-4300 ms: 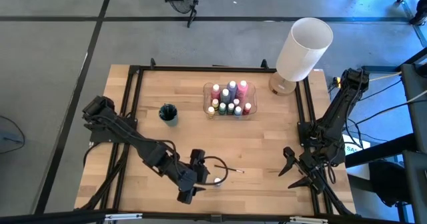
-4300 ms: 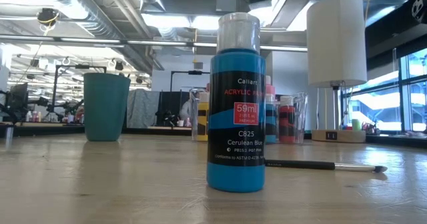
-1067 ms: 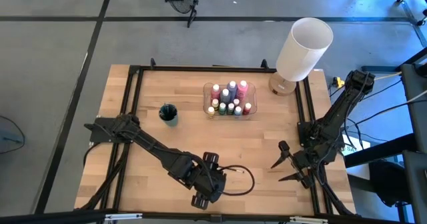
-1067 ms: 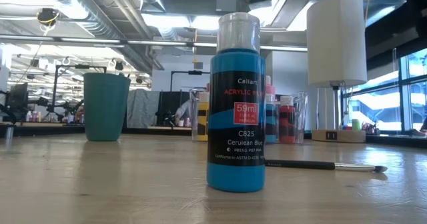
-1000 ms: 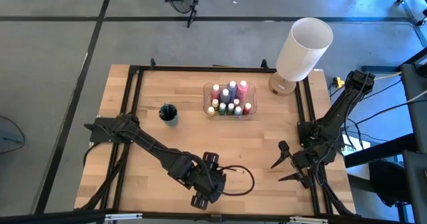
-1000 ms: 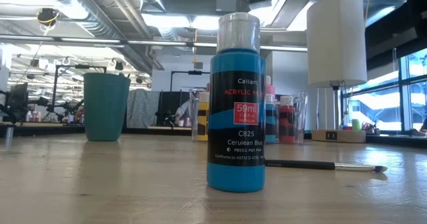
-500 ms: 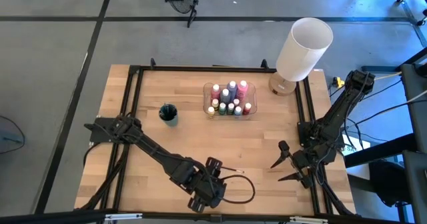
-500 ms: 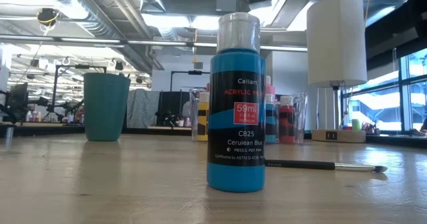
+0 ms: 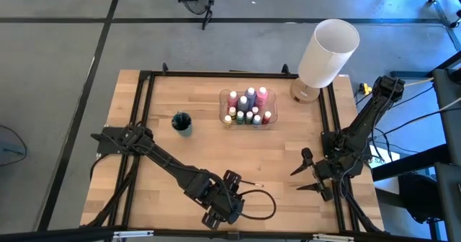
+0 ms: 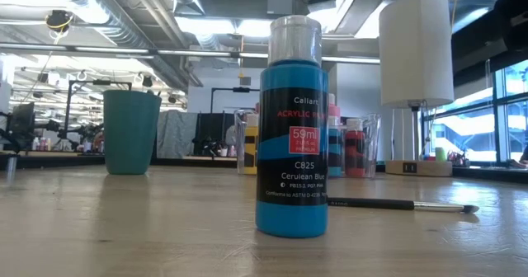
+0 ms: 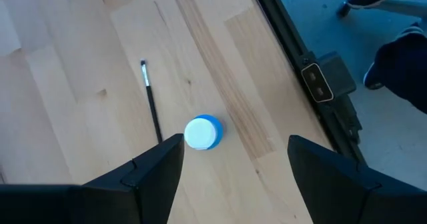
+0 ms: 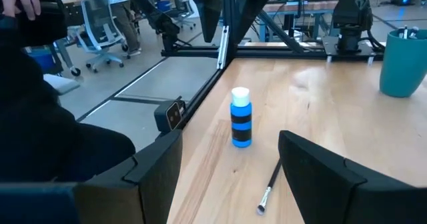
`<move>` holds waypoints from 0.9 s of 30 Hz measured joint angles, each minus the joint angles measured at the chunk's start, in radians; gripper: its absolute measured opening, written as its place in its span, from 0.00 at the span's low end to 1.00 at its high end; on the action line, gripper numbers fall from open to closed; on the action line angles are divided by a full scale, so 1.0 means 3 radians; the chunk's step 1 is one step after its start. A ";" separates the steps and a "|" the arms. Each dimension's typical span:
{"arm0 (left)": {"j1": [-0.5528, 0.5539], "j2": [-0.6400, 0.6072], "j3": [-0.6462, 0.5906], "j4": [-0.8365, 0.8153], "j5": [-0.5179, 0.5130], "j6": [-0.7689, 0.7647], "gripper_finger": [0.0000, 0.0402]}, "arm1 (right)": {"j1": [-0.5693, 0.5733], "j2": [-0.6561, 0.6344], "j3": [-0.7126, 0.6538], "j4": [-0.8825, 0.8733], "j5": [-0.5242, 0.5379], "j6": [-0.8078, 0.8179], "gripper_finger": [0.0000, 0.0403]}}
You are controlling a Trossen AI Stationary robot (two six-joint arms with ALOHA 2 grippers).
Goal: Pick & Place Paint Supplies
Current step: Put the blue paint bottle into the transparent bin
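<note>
A blue paint bottle [image 10: 292, 124] (white cap) stands upright near the table's [image 9: 288, 148] front edge, a thin paintbrush [image 10: 400, 204] lying just beside it. The left gripper [image 11: 230, 159] hovers directly above the bottle, fingers apart, empty. The right gripper [image 9: 302, 178] waits open near the right edge. More bottles fill a clear bin [image 9: 248, 106].

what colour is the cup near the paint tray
Teal; the cup shows best in the low view.
</note>
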 joint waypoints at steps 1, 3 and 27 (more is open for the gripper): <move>0.0000 0.0000 0.0000 0.0000 0.0000 0.0000 0.66 | 0.0000 0.0000 0.0000 0.0000 0.0000 -0.0010 0.63; 0.0000 0.0000 0.0000 0.0000 0.0000 0.0000 0.66 | 0.0000 0.0000 0.0000 0.0000 0.0003 -0.0019 0.63; 0.0022 0.0000 0.0000 0.0002 -0.0088 -0.0004 0.66 | 0.0001 0.0000 -0.0001 -0.0010 -0.0100 0.0036 0.63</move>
